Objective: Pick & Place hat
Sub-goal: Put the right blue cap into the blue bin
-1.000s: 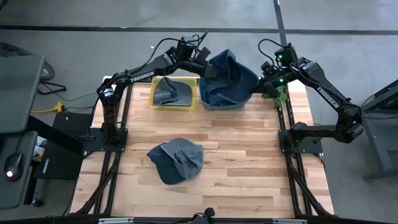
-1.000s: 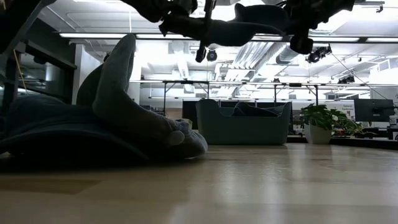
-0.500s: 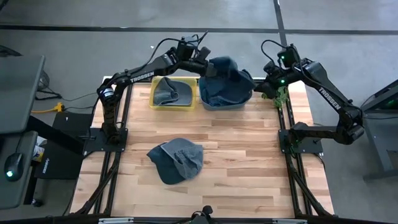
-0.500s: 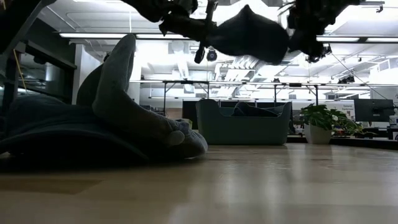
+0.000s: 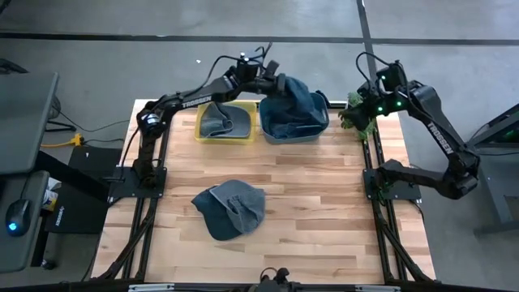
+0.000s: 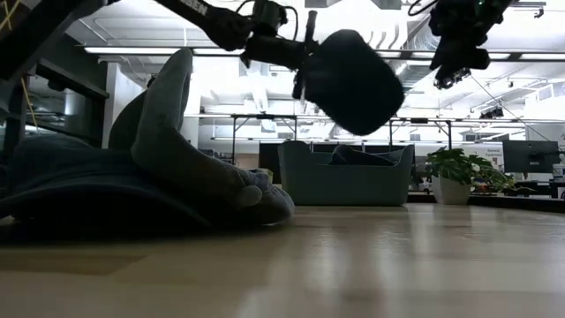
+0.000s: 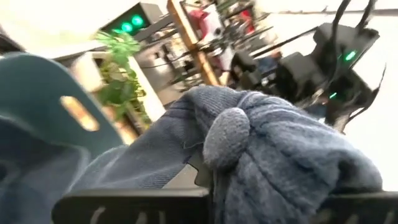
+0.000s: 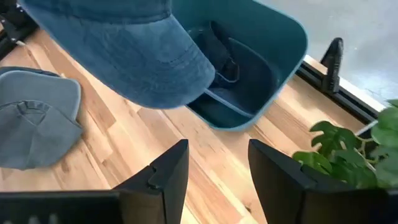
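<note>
Left end effector [image 5: 270,79] clamped on a blue hat [image 5: 293,96], holding it in the air over the teal bin [image 5: 318,128] at the tabletop's [image 5: 324,211] far edge. Right end effector [image 5: 366,88] empty, fingers [image 8: 166,174] apart, up near the plant [image 5: 357,120] beside the bin. A grey hat [image 5: 229,207] lies mid-tabletop; another sits in the yellow bin [image 5: 200,130].

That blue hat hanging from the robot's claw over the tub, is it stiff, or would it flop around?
Probably floppy: the blue hat sags as a soft pouch below the left gripper, which pinches it by the crown. Likely light too, since that small pinch carries it. The brim keeps a smooth curve, so that part seems stiffer. Over the teal bin, it should drop limp, not roll.
</note>
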You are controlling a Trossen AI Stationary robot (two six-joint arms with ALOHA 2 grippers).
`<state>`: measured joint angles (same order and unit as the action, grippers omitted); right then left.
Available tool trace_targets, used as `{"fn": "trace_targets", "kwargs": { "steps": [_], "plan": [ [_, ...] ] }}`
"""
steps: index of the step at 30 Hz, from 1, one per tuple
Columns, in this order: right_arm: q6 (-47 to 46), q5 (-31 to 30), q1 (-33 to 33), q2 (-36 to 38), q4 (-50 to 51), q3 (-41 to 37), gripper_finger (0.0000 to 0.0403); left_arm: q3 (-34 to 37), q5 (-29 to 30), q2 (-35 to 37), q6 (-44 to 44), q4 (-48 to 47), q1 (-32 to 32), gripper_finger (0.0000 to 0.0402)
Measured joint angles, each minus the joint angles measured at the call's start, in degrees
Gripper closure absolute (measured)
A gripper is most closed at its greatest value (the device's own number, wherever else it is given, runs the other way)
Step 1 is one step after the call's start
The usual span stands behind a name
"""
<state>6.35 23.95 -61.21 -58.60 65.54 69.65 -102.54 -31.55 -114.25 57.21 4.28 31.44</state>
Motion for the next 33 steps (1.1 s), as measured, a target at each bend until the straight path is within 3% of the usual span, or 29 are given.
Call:
{"fn": "trace_targets", "kwargs": {
  "steps": [11,22,29,33],
  "plan": [
    [10.48,-0.38,0.13,3.86,7.44,-0.03,0.0242,-0.09,2.61,-5.76,19.42,16.06,-0.35,0.0401],
    [21.65,-1.34,9.04,4.67,-8.89,-4.92,0.0242,-0.09,3.69,-5.73,19.09,16.21,-0.35,0.0402],
    [23.23,-12.39,16.27,4.67,-17.09,-11.30,0.0242,-0.09,3.70,-5.73,18.44,16.15,-0.35,0.0401],
    [22.53,-14.69,19.45,4.71,-20.90,-14.23,0.0242,-0.09,3.71,-5.73,18.29,16.18,-0.35,0.0401]
  ]
}}
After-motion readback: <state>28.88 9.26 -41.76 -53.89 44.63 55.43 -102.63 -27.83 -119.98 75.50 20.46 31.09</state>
